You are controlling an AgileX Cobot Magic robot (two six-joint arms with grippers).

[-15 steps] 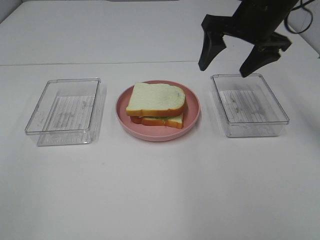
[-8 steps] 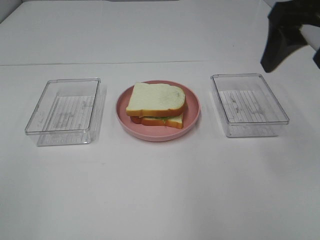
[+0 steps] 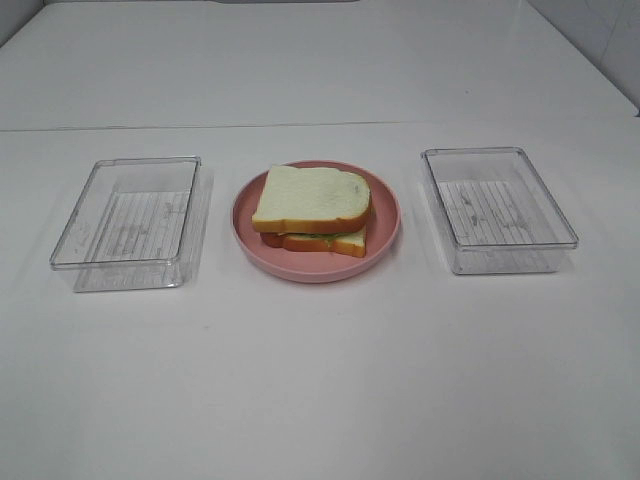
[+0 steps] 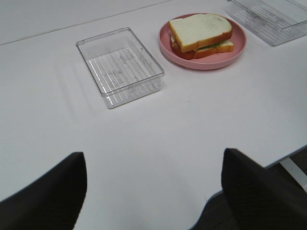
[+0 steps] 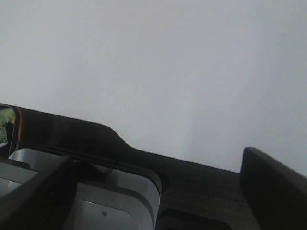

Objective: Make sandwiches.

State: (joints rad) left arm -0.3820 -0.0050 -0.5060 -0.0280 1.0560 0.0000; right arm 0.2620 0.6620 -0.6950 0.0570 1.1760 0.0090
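A sandwich (image 3: 312,211) is seen stacked on a pink plate (image 3: 385,243) at the middle of the white counter (image 3: 320,380). It is flanked by two clear trays (image 3: 128,222) (image 3: 497,208), each set apart from the plate. The left gripper (image 4: 153,184) and right gripper (image 5: 158,184) are held clear, jaws spread wide, nothing gripped.

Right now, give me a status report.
Left gripper open, empty. Right gripper open, empty. Sandwich stacked on pink plate. Nothing in the way.
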